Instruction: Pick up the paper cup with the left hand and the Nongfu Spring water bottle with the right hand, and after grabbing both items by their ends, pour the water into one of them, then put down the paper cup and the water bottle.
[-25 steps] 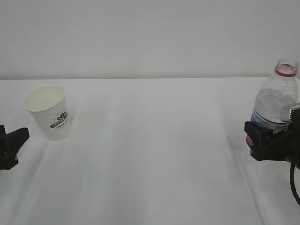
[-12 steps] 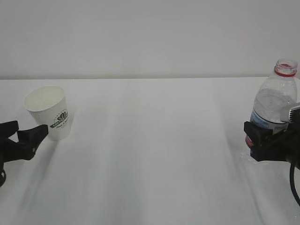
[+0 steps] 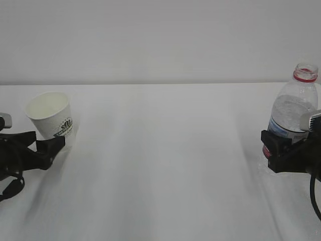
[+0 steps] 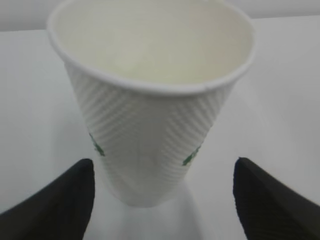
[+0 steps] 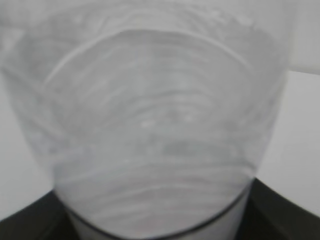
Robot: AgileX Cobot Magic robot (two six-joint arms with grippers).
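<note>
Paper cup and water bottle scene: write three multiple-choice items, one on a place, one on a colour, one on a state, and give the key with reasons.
1. Where does the paper cup stand in the exterior view?
A. far left of the table
B. centre of the table
C. beside the bottle

2. What colour is the ring on the neck of the water bottle?
A. blue
B. red
C. yellow

3. How does the left claw stand at the cup?
A. shut on the rim
B. open, one finger on each side of the cup's lower part
C. lifting the cup off the table

Key:
1 A: the cup sits near the left edge, far from the bottle.
2 B: a red band circles the open neck.
3 B: the left wrist view shows gaps between both fingers and the cup.
</note>
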